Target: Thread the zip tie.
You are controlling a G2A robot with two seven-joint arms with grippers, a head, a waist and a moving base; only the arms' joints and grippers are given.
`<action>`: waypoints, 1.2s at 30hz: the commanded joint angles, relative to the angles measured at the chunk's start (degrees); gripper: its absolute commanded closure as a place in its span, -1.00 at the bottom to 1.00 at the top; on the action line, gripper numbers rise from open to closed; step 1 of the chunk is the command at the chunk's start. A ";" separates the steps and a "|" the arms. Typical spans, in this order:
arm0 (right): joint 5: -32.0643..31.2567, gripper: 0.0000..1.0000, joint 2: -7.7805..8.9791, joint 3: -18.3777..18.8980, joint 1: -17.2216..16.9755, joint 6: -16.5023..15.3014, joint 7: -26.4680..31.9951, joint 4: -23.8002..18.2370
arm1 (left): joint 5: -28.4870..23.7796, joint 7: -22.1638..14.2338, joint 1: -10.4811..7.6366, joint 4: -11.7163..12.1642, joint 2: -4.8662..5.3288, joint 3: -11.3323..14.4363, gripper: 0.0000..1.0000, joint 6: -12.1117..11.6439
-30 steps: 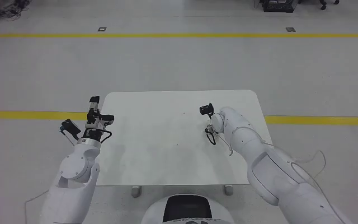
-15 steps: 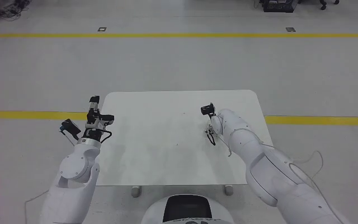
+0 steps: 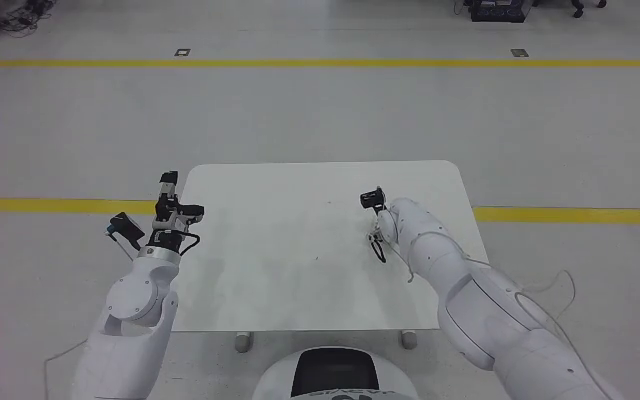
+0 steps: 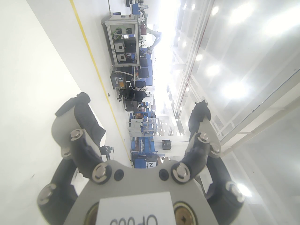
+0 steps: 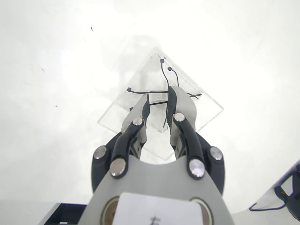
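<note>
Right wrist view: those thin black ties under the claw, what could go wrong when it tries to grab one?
The zip ties lie crossed over one another on the clear tray, so the open right claw might pinch two at once or drag a neighbour along. They are also thin and flat against the tray, so the fingers could close on nothing or nudge the tray across the table.

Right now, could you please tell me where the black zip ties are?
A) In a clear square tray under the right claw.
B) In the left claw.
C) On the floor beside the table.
A: the right wrist view shows the black zip ties lying in the clear square tray, with the open right claw poised over them.
</note>
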 commanded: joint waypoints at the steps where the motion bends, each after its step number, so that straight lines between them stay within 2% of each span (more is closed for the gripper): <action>1: -0.06 0.58 -0.02 0.05 -0.05 -0.06 0.12 0.05 | 0.00 0.00 0.00 0.00 0.00 0.00 -1.00 0.00; 6: -0.35 0.64 -0.12 0.11 -0.14 -0.25 0.50 -0.01 | 0.00 0.00 0.00 0.00 0.00 0.00 -1.00 0.00; 20: -0.94 0.62 -0.41 0.48 0.39 0.46 1.23 -0.55 | 0.00 0.00 0.00 0.00 0.00 0.00 -1.00 0.00; 36: -0.27 0.68 -0.95 1.28 0.64 1.70 5.45 -0.37 | 0.00 0.00 0.00 0.00 0.00 0.00 -1.00 0.00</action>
